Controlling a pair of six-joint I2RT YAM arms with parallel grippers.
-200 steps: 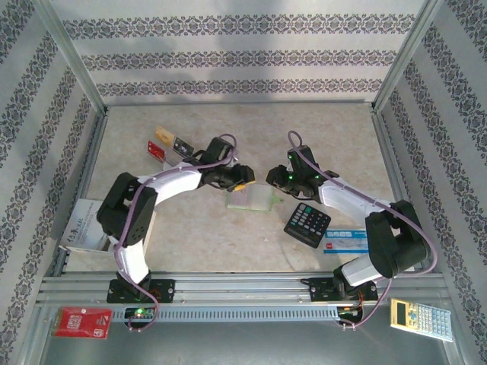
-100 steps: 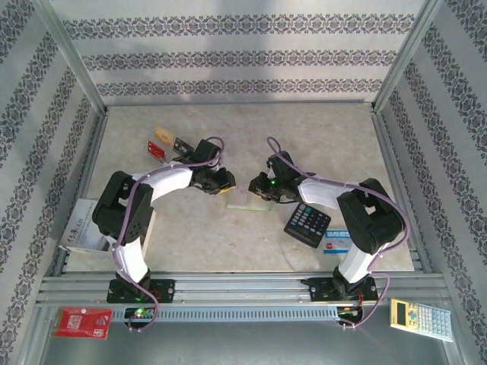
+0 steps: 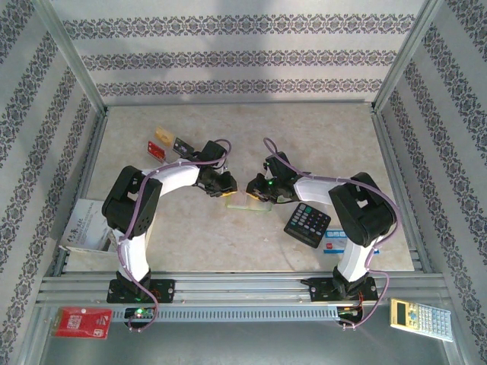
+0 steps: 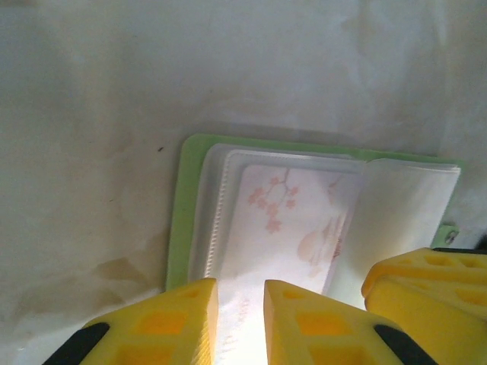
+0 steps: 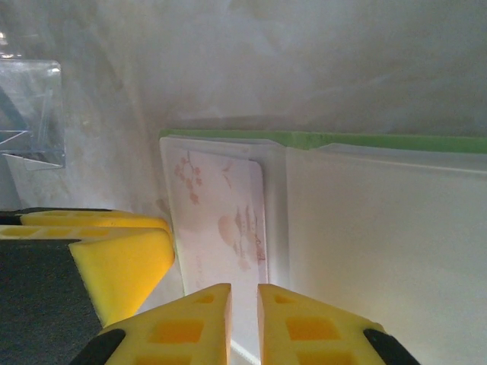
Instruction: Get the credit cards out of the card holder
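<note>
The lime-green card holder [image 3: 257,204] lies open mid-table, its green rim [image 4: 176,228] framing clear sleeves. A white credit card with pink blossoms [image 4: 293,220] sits in one sleeve. My left gripper [image 3: 230,191] comes at that sleeve from one end and my right gripper [image 3: 254,187] from the other. The left gripper [image 4: 240,319] and the right gripper [image 5: 243,323] each keep a narrow gap over the blossom card [image 5: 221,220]. Whether either pinches it is unclear. Tan [image 3: 162,134], black [image 3: 182,144] and red [image 3: 156,150] credit cards lie at the back left.
A black calculator [image 3: 307,224] and a blue-and-white box [image 3: 335,243] lie right of the holder. A white booklet [image 3: 84,226] sits at the left edge. A red packet [image 3: 81,322] and a pale calculator [image 3: 420,318] rest beyond the front rail. Metal posts frame the table.
Both arms have come down and to the left onto the left half of the card holder. Both pairs of jaws have narrowed. The right elbow has swung toward the middle.
</note>
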